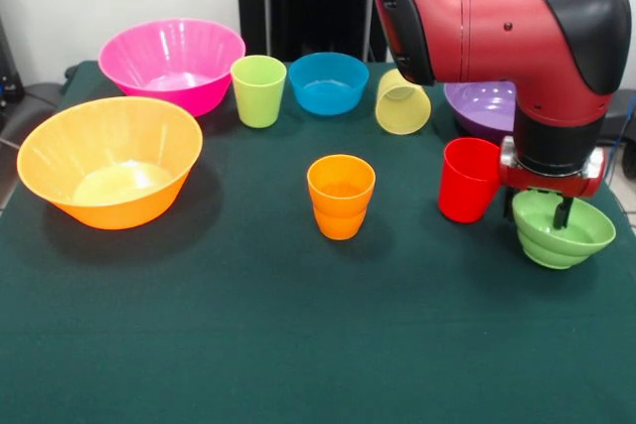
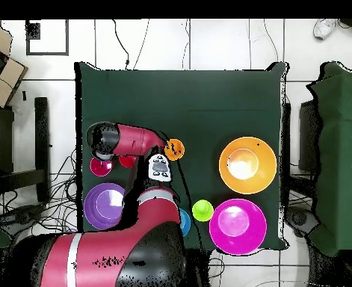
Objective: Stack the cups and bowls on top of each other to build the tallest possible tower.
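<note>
The arm (image 1: 517, 37) hangs over the table's (image 1: 248, 345) 4 o'clock corner in the front view, its gripper (image 1: 555, 208) dipped into the green bowl (image 1: 562, 229). One dark finger shows inside the bowl, but whether it pinches the rim I cannot tell. The red cup (image 1: 468, 179) stands touching or just beside the bowl at its 10 o'clock. The orange cup (image 1: 341, 196), the likely base, stands alone near mid-table, at 9 o'clock from the bowl. To do this well, I judge: get a firm pinch on the rim, lift straight up clear of the red cup, carry level, then centre the bowl over the orange cup before letting go.
</note>
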